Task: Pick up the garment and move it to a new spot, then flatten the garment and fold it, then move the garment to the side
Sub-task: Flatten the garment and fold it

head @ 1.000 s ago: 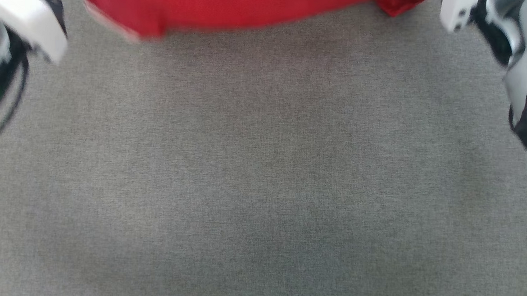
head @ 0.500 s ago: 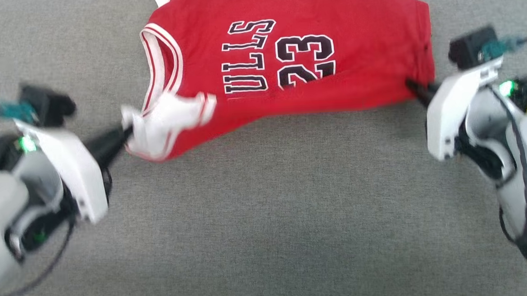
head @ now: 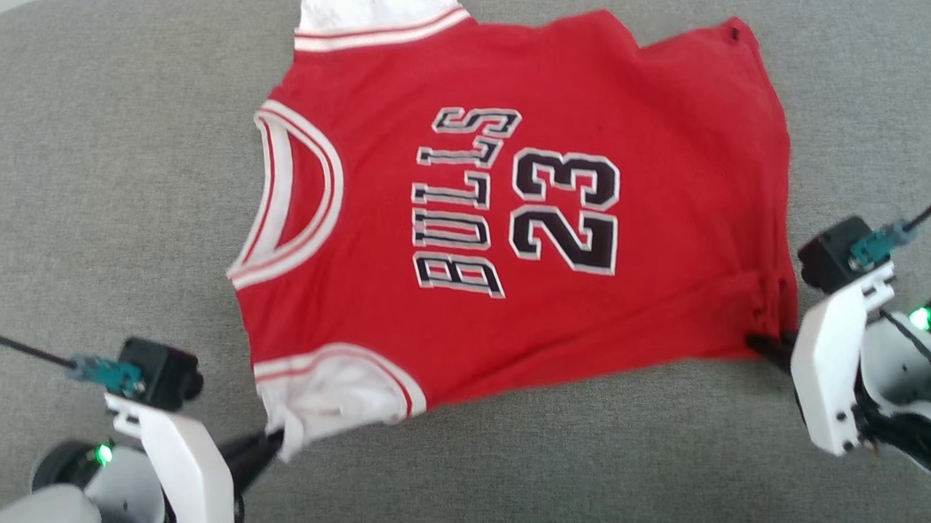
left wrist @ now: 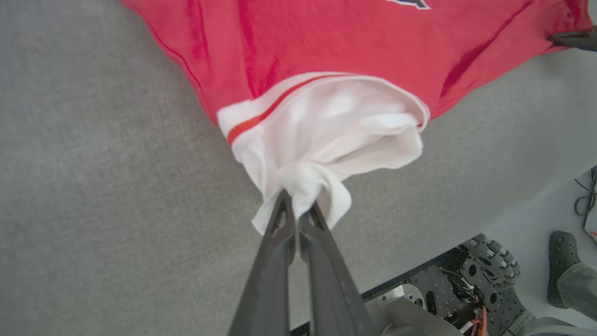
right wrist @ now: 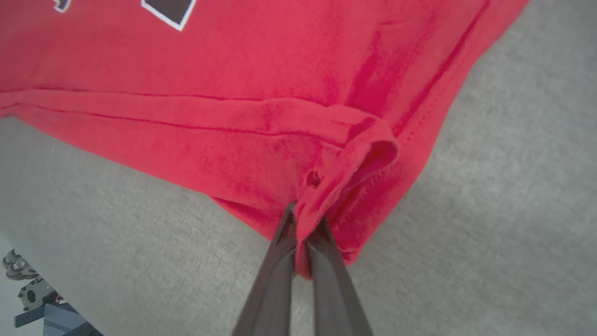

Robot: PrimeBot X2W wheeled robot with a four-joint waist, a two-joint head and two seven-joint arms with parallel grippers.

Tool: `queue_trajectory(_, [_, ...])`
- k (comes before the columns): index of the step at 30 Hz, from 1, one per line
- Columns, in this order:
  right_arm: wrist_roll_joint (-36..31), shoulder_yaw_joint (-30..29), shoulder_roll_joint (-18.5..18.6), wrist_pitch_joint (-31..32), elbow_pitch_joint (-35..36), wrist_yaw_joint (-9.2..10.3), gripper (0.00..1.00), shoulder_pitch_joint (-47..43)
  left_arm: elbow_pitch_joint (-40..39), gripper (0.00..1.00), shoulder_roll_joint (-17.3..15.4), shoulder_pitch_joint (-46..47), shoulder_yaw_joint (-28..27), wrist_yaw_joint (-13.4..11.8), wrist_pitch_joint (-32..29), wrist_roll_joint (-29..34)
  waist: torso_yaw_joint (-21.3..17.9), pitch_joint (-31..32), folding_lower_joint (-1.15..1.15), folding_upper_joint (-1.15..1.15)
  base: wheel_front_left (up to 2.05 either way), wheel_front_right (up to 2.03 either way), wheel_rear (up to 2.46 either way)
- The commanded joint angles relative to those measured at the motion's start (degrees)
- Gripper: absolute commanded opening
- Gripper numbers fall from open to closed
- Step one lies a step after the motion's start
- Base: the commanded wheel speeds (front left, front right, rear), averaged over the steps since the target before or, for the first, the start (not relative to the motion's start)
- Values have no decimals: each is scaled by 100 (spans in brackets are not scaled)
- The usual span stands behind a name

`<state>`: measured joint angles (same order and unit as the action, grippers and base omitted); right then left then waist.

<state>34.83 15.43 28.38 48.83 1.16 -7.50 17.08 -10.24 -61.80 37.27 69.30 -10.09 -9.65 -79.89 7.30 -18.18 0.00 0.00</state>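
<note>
Garment (head: 511,211) lies print side up on grey fabric table (head: 71,194), spread from centre to 12 o'clock in the head view. The striped collar faces 9 o'clock and the hem 3 o'clock, so the "BULLS 23" lettering runs sideways. One white sleeve is at 12 o'clock, the other at 7 o'clock.

Left hand (head: 272,447) is at 7 o'clock, fingers pressed together and pinching the near white sleeve. In the left wrist view the cloth is bunched into a knot at the tips.

Right hand (head: 761,344) is at 4 o'clock, fingers pressed together on the near hem corner. In the right wrist view a red fold is caught between the tips, and creases run away from the grip.

The garment's near edge spans between the two hands.

Left wrist view, 4 o'clock: a person's shoe (left wrist: 562,261) on pale floor beyond the table edge.
</note>
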Motion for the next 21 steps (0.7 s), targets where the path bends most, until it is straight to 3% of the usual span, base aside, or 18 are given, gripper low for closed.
queue_trajectory(1, [69,-32,40,90,89,2,0,-123,-86,0,-37,-111,18,-65,-28,-109,5,4,0,0,0,0,0])
queue_trajectory(8, [443,-211,264,667,678,2,0,-835,-645,0,-293,-487,141,-495,-250,-345,-6,37,0,0,0,0,0])
queue_trajectory(13, [384,-591,69,578,940,2,0,-1089,-882,0,-563,-383,19,-647,-193,-323,-59,63,0,0,0,0,0])
queue_trajectory(21, [74,-1109,-377,460,1438,2,0,-903,-1041,0,-1000,400,-431,-607,-250,311,-202,17,0,0,0,0,0])
